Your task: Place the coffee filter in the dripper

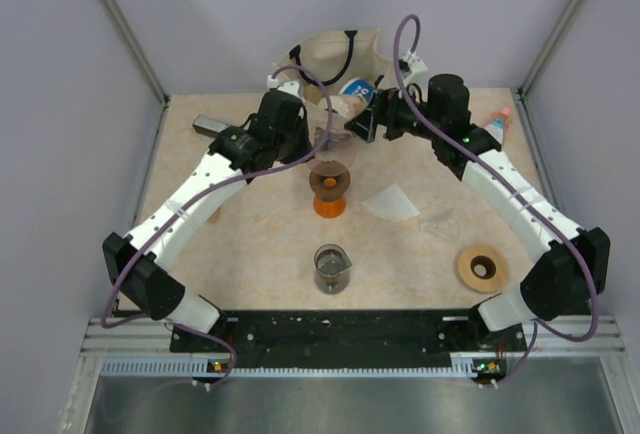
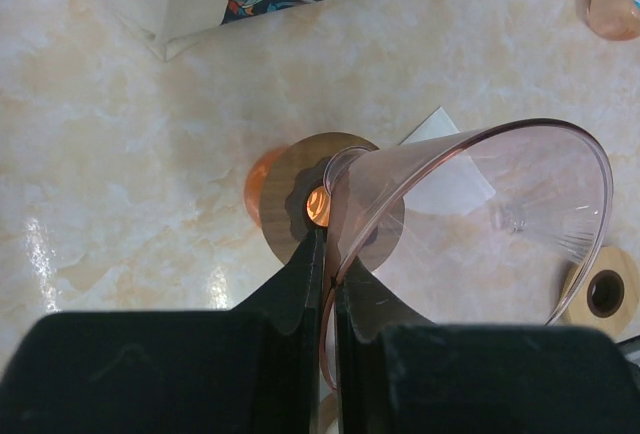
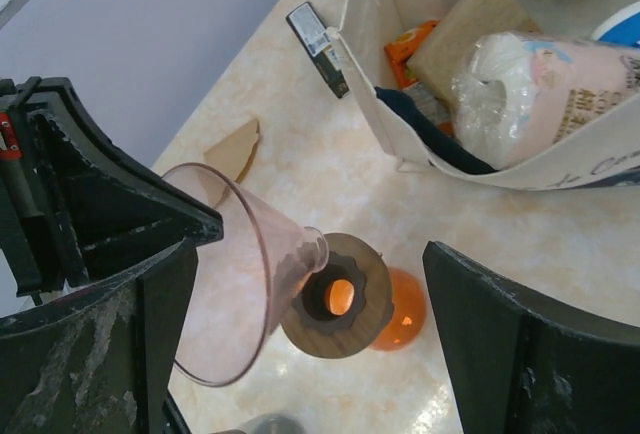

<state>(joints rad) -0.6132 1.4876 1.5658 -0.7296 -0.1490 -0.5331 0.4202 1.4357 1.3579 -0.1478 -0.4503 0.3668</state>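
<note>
The dripper [image 2: 480, 204], a translucent pinkish cone, hangs tilted on its side above the table. My left gripper [image 2: 327, 246] is shut on its rim; from above the gripper [image 1: 318, 140] holds the dripper [image 1: 337, 146] just behind the orange stand. The dripper's narrow end is over a dark brown ring [image 3: 335, 299] on that stand [image 1: 329, 194]. The white fan-shaped coffee filter [image 1: 392, 202] lies flat on the table right of the stand, and shows partly through the dripper [image 2: 440, 134]. My right gripper [image 3: 320, 344] is open and empty, its jaws wide apart beside the dripper [image 3: 240, 274]; from above it [image 1: 362, 126] sits right of the dripper.
A cloth bag [image 1: 340, 59] with packets stands at the back. A glass beaker [image 1: 331, 266] stands near the front middle, a tan flat ring [image 1: 482, 267] front right. A black bar [image 1: 212, 126] lies back left, a small bottle [image 1: 497, 124] back right. A tan paper piece [image 3: 235, 149] lies near the left arm.
</note>
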